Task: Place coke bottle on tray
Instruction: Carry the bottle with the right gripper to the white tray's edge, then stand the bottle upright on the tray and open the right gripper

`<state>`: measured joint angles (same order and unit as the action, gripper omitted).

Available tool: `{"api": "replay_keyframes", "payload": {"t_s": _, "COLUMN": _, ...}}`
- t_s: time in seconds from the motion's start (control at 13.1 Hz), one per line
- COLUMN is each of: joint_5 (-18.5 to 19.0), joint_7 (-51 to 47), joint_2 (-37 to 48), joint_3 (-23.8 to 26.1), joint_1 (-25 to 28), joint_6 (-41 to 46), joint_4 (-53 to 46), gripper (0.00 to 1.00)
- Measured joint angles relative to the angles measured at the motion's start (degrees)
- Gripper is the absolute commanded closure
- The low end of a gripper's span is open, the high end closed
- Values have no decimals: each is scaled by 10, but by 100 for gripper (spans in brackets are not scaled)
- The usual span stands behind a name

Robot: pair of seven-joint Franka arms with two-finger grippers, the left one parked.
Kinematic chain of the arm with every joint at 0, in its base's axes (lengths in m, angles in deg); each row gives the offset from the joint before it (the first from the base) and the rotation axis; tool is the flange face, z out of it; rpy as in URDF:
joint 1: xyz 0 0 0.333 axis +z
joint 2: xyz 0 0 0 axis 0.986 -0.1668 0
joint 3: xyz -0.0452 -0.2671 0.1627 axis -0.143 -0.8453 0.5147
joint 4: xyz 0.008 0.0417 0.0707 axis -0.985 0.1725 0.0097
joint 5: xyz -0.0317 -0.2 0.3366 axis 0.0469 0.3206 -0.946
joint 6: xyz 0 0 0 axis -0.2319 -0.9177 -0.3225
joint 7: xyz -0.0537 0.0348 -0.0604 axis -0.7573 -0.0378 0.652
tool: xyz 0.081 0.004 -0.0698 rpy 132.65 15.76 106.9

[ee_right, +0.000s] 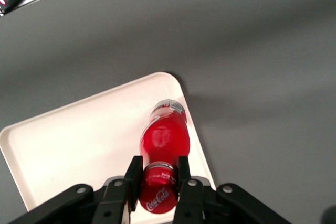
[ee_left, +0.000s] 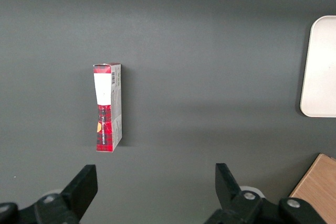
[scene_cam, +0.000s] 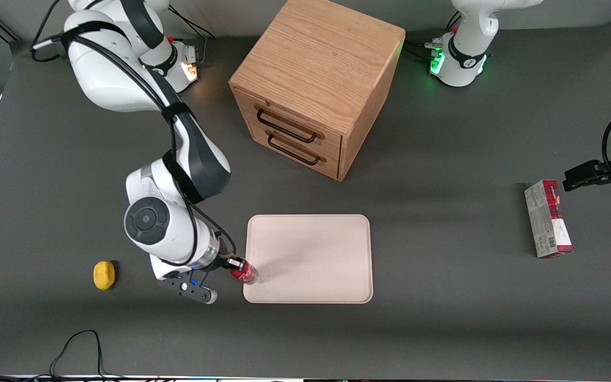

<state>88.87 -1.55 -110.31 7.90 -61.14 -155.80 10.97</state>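
A: Sweeping across the front view from the working arm's end, first a yellow lemon (scene_cam: 104, 275) alone on the dark table (scene_cam: 443, 318), well clear of the action

B: And well to the right of it, the gripper (scene_cam: 234, 263), clamped on the coke bottle (scene_cam: 244, 272) near the cap end, a finger (ee_right: 132, 177) pressed on either side of the neck

A: Where's the bottle sitting relative to the tray (scene_cam: 311, 244)?

B: Right over the tray's corner, the one nearest the front camera at the working arm's end. The wrist view shows the bottle (ee_right: 164, 140) hanging base-first from the gripper (ee_right: 157, 179), long axis pointing away from the fingers and down toward the tray (ee_right: 79, 145), base close to the rim

A: So it's barely inside?

B: I'd say so, a nudge toward the tray's middle before letting go looks wise

A: Further along, the wooden drawer cabinet (scene_cam: 316, 90), then the red-and-grey carton (scene_cam: 548, 218) toward the parked arm's end, both out of play
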Motion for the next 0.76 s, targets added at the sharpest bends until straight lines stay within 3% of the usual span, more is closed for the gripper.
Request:
{"api": "replay_keyframes", "payload": {"t_s": 0.23, "joint_5": 24, "joint_7": -17, "joint_2": -17, "joint_3": 0, "joint_1": 12, "joint_6": -18, "joint_4": -6, "gripper": 100}}
{"api": "replay_keyframes", "payload": {"t_s": 0.61, "joint_5": 26, "joint_7": -21, "joint_2": -22, "joint_3": 0, "joint_1": 17, "joint_6": -19, "joint_4": -10, "gripper": 100}}
{"api": "replay_keyframes", "payload": {"t_s": 0.69, "joint_5": 26, "joint_7": -21, "joint_2": -22, "joint_3": 0, "joint_1": 17, "joint_6": -19, "joint_4": -10, "gripper": 92}}
{"api": "replay_keyframes", "payload": {"t_s": 0.76, "joint_5": 26, "joint_7": -21, "joint_2": -22, "joint_3": 0, "joint_1": 17, "joint_6": -19, "joint_4": -10, "gripper": 17}}
